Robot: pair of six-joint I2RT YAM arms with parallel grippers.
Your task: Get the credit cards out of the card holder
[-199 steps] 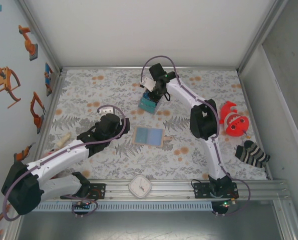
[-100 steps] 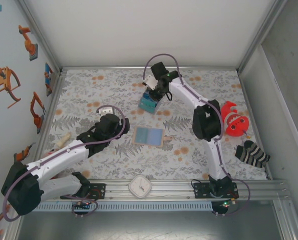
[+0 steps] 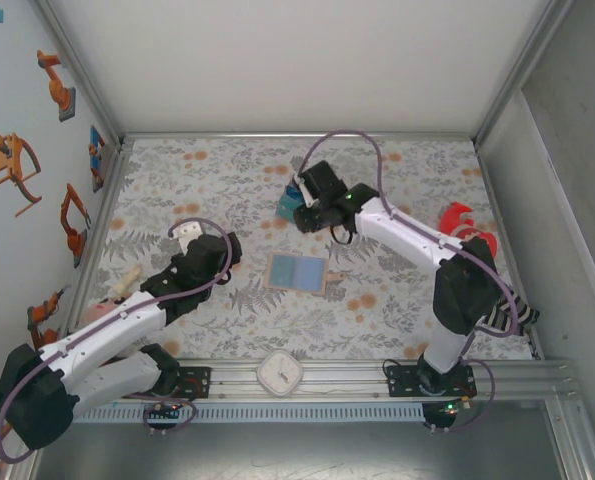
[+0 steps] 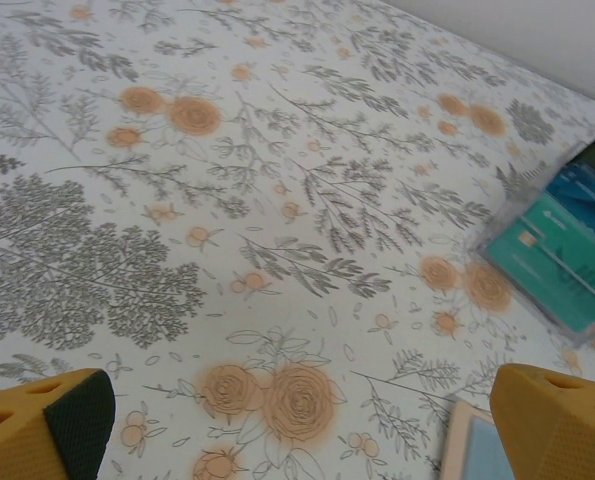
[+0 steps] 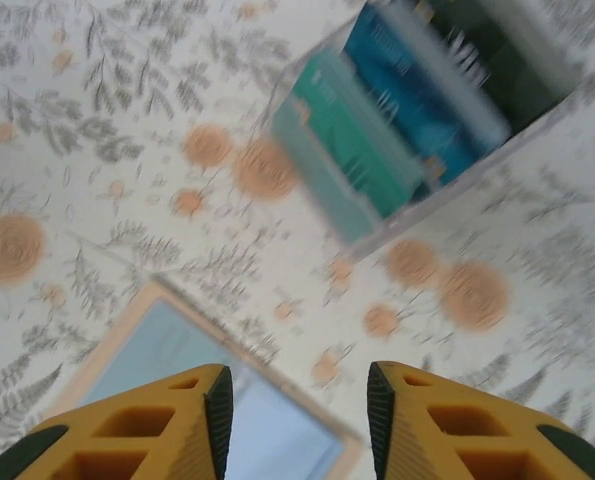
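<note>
Right gripper (image 5: 299, 400) is seen parted and empty, the wallet (image 5: 167, 350) at lower left of its view; left gripper (image 4: 302, 410) is held wide apart, empty.

Two robot arms, the left arm (image 3: 117, 322) and the right arm (image 3: 414, 237), wear white shells between black joints and stand on black bases (image 3: 429, 381). A lilac cable (image 3: 347, 133) runs along each. The left gripper (image 4: 297, 412) and right gripper (image 5: 297, 400) have yellow-orange fingers with dark pads and moulded hollow cells.
</note>
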